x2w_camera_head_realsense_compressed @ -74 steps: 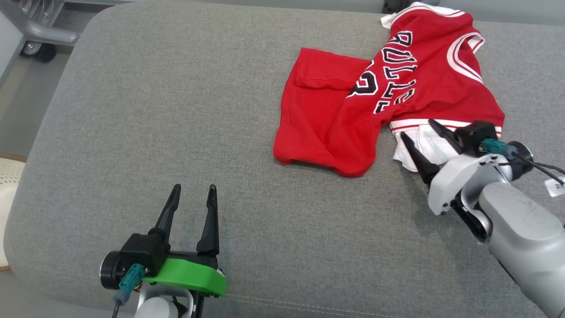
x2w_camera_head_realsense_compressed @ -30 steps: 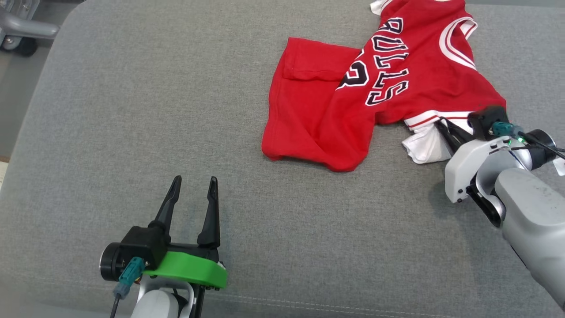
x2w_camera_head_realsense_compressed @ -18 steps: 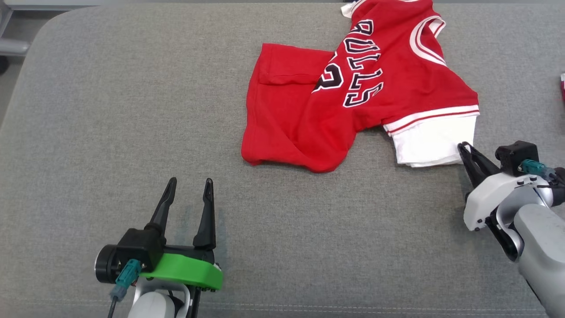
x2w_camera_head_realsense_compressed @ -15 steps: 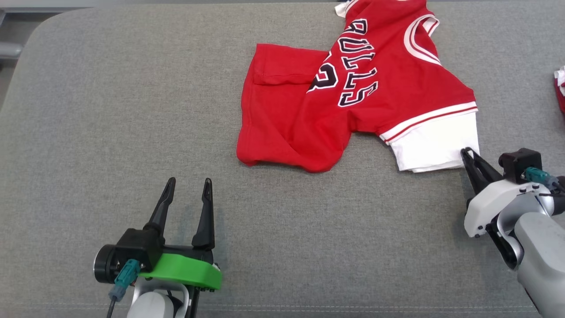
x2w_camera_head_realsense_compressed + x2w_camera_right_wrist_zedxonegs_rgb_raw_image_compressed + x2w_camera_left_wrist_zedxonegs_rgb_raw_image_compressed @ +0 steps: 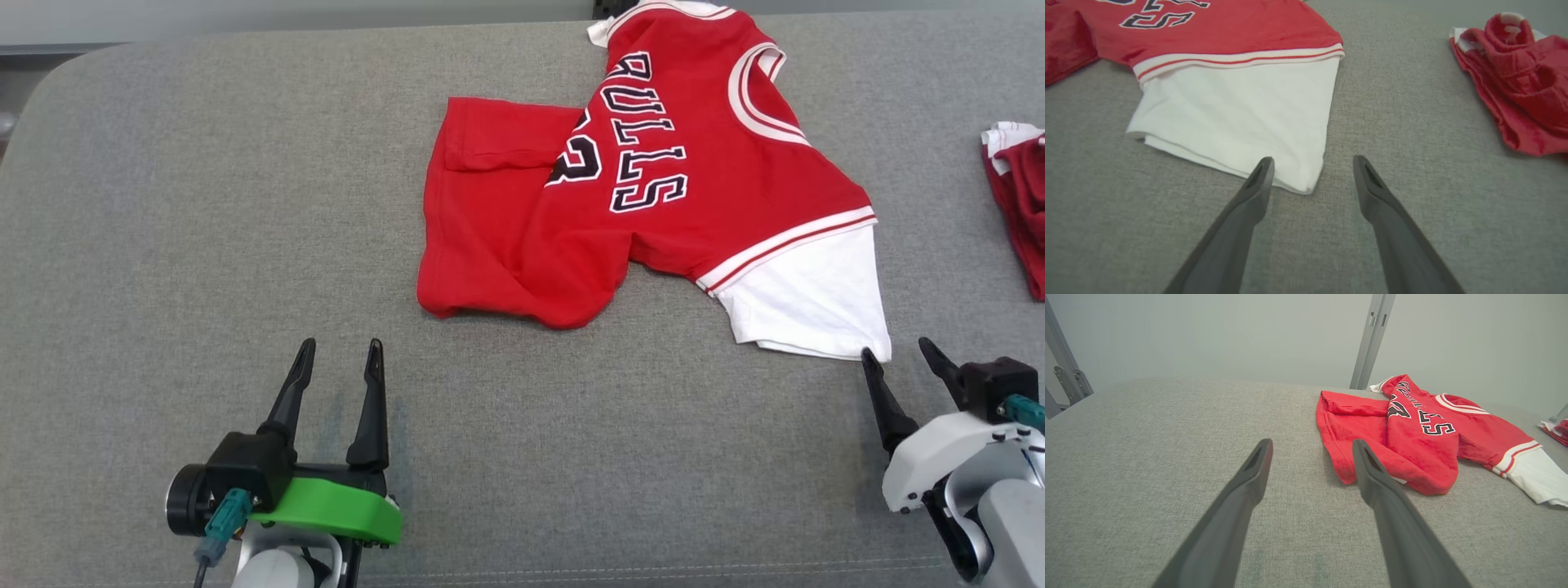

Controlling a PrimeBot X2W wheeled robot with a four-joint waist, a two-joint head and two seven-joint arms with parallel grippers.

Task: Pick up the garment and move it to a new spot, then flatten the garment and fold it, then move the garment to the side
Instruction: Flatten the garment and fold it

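Observation:
A red jersey [image 5: 653,188] with black lettering and a white sleeve [image 5: 808,298] lies crumpled on the grey cushion [image 5: 204,245], its left part folded over. It also appears at the right of the left wrist view, the jersey [image 5: 1412,433], and at the top of the right wrist view, its white sleeve [image 5: 1241,118]. My right gripper [image 5: 896,351] is open, fingertips just short of the sleeve's near corner, nothing between them; the same gripper [image 5: 1312,161] straddles that corner's edge. My left gripper [image 5: 339,351] stands open and empty at the lower left, well away from the jersey.
A second red-and-white garment [image 5: 1016,196] lies bunched at the cushion's right edge, close to my right arm, the same garment [image 5: 1519,81] at upper right. A metal post [image 5: 1372,339] rises behind the cushion. Bare grey cushion stretches across the left and front.
My right gripper, shut on the white sleeve, pulled it out flat toward me, then opened and let go. The camera has shifted, bringing the second garment into view. The left gripper stayed put.

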